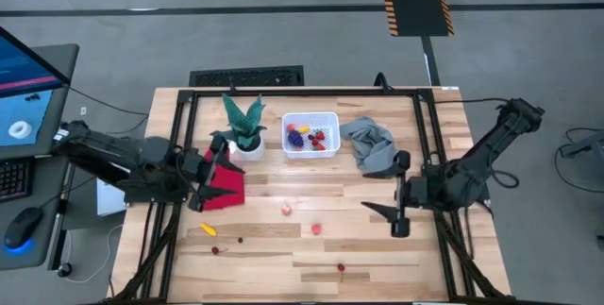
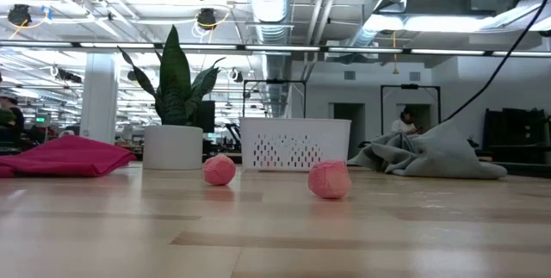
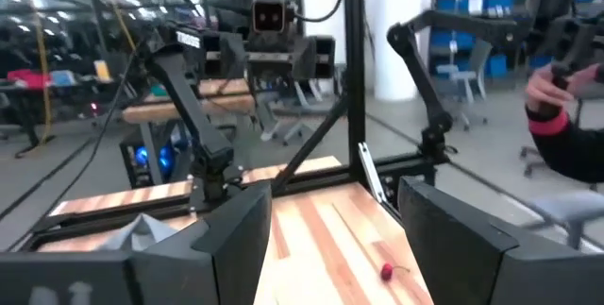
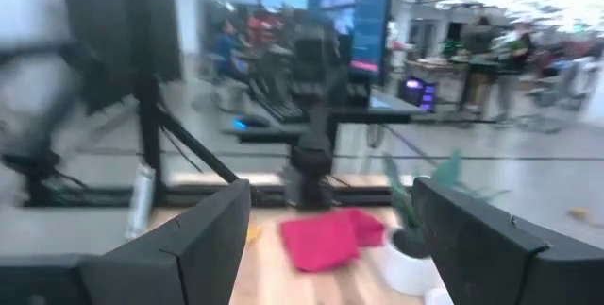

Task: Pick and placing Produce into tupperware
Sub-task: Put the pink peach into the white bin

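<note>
Pink ball [image 2: 329, 179] nearest; both hands, left [image 1: 209, 175] and right [image 1: 394, 212], spread open, holding nothing.

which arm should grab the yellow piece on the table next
Probably the left. Its open left gripper hangs over the red cloth, just beside the yellow piece. The right gripper, also open, sits across the table near the grey cloth.

Two dark jointed arms, black cables, left pincer [image 1: 209, 180], right pincer [image 1: 396, 194]
</note>
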